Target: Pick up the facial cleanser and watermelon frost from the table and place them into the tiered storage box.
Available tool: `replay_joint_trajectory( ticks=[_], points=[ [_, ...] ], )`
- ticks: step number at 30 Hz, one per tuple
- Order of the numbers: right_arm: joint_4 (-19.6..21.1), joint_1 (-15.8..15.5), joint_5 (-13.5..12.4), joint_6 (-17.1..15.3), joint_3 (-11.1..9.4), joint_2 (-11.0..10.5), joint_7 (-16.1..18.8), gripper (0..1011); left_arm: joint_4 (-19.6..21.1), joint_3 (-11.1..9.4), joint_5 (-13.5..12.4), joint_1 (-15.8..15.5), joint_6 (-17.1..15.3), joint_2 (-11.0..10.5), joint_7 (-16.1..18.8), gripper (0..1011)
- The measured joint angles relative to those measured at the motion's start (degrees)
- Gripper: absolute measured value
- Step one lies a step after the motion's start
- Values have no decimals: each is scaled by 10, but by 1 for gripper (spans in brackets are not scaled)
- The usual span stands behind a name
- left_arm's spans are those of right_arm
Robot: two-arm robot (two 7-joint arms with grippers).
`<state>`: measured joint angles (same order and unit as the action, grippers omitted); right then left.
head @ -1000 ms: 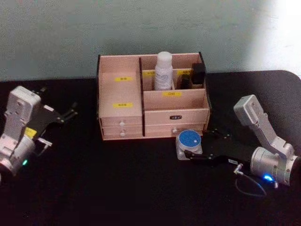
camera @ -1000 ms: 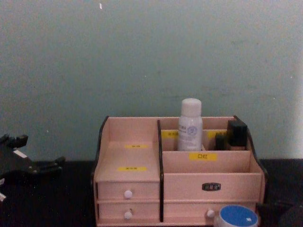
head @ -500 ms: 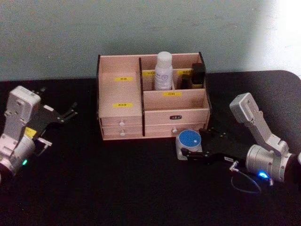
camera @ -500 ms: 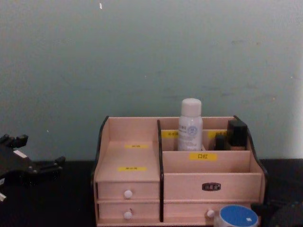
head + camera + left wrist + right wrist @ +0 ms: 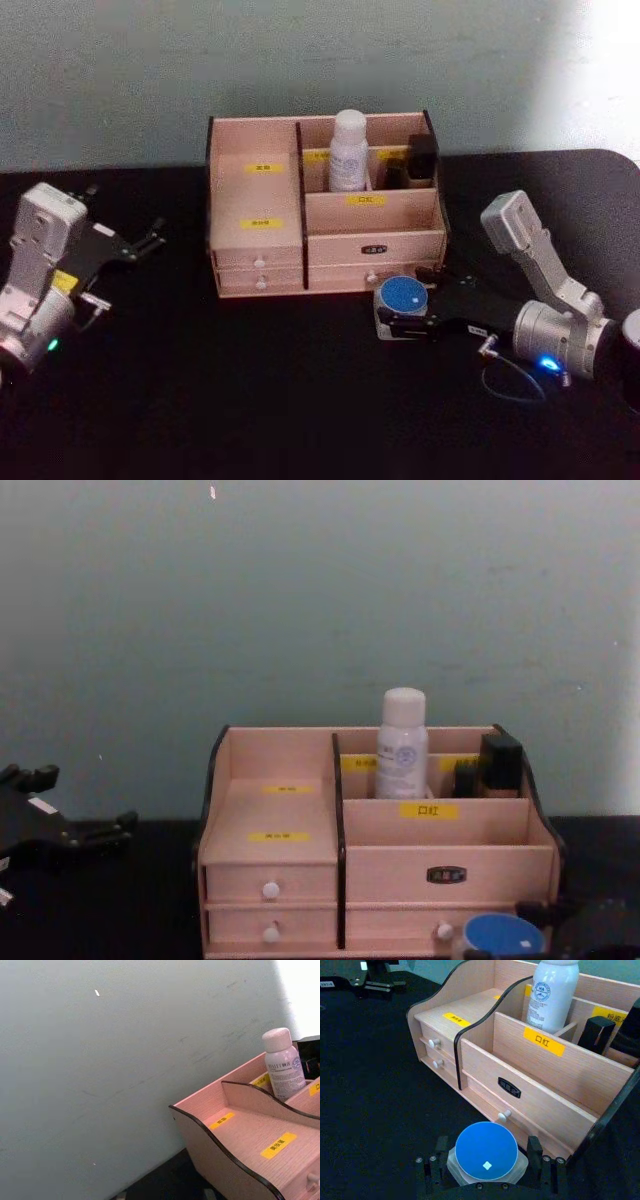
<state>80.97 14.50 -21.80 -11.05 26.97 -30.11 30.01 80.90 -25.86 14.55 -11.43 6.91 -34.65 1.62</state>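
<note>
In front of the tiered storage box (image 5: 372,247), a light pinkish-wood desktop organiser with dark side edges, stepped compartments, yellow labels and white-knobbed drawers: the watermelon frost (image 5: 486,1151), a small round jar with a flat blue lid on a pale base. It's upright on the black table (image 5: 250,400), just beside the box's front at its right end, near the lower right drawer's knob (image 5: 505,1115). The right gripper (image 5: 404,298) is down at table level, reaching in from the side of the jar away from the box. Its jaws are spread about jar-wide, with one black finger (image 5: 536,1152) just beside each flank. The jar sits between them, resting on the table, not lifted. Can't tell whether the pads actually touch it. The silver-white right arm trails off to the box's right. The facial cleanser (image 5: 349,150), a white cylindrical bottle with a white cap and pale label, is already in the box. It stands upright in the rear top tier, just right of the dark centre divider. Two black blocky items (image 5: 420,158) stand in the same rear tier, nearer the box's right wall. The left gripper (image 5: 125,218) is parked well apart to the box's left, low over the table, jaws apart, holding nothing. Its wrist camera looks past the box's curved left side wall to the grey-green wall (image 5: 100,1060) behind the box.
</note>
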Motion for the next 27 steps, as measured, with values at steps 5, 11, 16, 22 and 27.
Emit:
replay_joint_trajectory(
  ticks=[5, 11, 16, 22, 27],
  points=[
    [-3, 2, 0, 0, 2, 2, 1, 1000, 0, 0, 0, 0, 0, 0, 0, 1001],
    [-5, 2, -1, -2, 3, 2, 1, 1000, 0, 0, 0, 0, 0, 0, 0, 1001],
    [-4, 1, 0, -3, 3, 2, 0, 1000, 0, 0, 0, 0, 0, 0, 0, 1001],
    [-4, 1, 0, -3, 3, 1, 0, 1000, 0, 0, 0, 0, 0, 0, 0, 1001],
    [-3, 1, 0, -3, 3, 1, 0, 963, 0, 0, 0, 0, 0, 0, 0, 1001]
  ],
)
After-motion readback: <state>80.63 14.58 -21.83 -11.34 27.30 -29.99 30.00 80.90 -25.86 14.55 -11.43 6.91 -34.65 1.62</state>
